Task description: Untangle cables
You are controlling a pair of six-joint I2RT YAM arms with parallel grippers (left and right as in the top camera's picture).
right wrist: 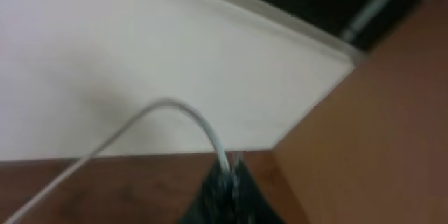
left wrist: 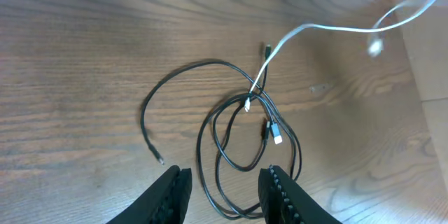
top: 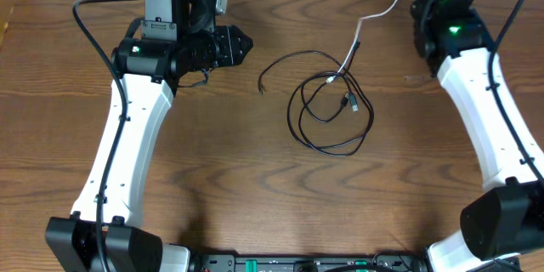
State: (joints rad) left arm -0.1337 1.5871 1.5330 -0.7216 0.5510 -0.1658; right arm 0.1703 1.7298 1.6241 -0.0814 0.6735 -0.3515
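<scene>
**A:** Where do the cables lie?

**B:** The black cable sits in loose, overlapping loops on the tabletop, roughly midway between the two arms. One thin free end trails out toward the left arm's side. A plug with a pale tip lies inside the loops.

**A:** And the white one?

**B:** The white cable has its lower end in among the black loops, at their far side, and crosses them there. From that spot it lifts off the wood and runs away to the far right corner, where the right arm stands.

**A:** Does the right hand have hold of it?

**B:** Yes. In the right wrist view the right hand has its fingers pressed together on the white cable. The cable arcs out from between the tips and off to the lower left. That picture is blurred, so nothing finer can be made out.

**A:** What about the left hand?

**B:** The left hand is partway open, with nothing between its fingers. It hovers over the tabletop to the left of the tangle. Its own camera looks past the two fingertips onto the loops, and in that view the near edge of the coil falls in the gap between them. In the overhead view it touches neither cable.
</scene>
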